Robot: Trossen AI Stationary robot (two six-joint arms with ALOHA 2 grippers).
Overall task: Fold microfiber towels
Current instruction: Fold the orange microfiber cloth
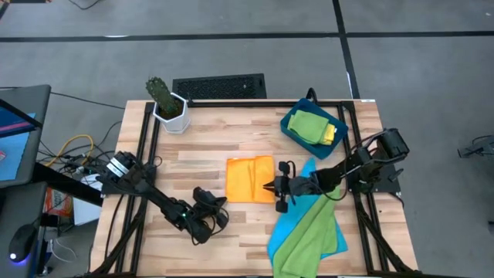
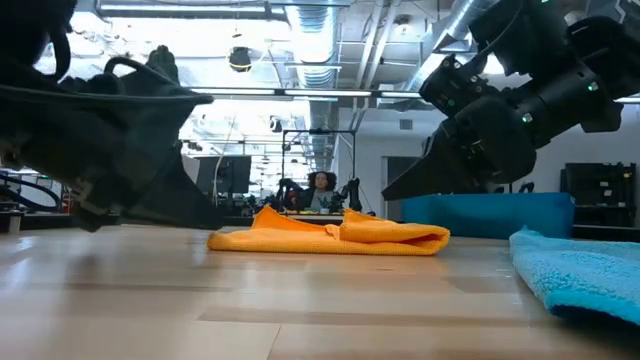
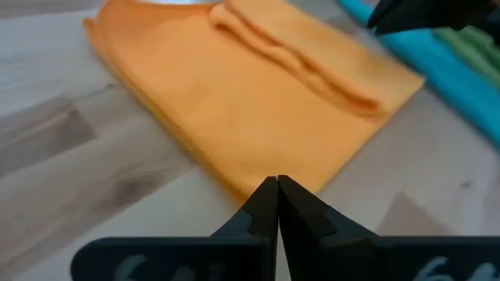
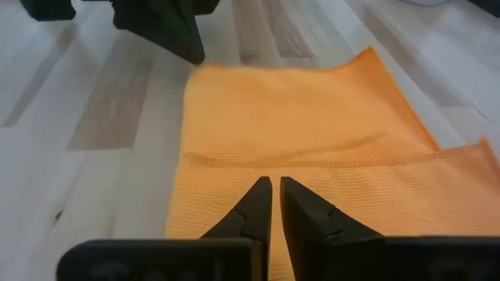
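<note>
An orange towel [image 1: 249,179] lies folded flat at the middle of the table, with a doubled flap [image 4: 328,179] on its right half. My left gripper [image 3: 277,183] is shut, low at the towel's near left corner [image 1: 229,200]. My right gripper [image 4: 275,186] hovers over the towel's right edge, fingers all but together with nothing between them. A bright blue towel [image 1: 289,224] lies crumpled at the near right, with a lime green towel [image 1: 312,235] on top of it. Another green towel [image 1: 309,123] and a yellow one [image 1: 330,133] lie folded in the dark-blue tray [image 1: 287,123]. My left gripper's shut fingertips [image 3: 266,195] come in low and slanting from the table's near left, at the orange towel's corner [image 3: 250,176]. I cannot tell whether they touch the cloth.
A potted cactus [image 1: 166,104] stands at the far left corner. The tray sits at the far right. The blue and green heap covers the near right corner, under the right arm [image 1: 347,170]. Bare wood lies left of the orange towel.
</note>
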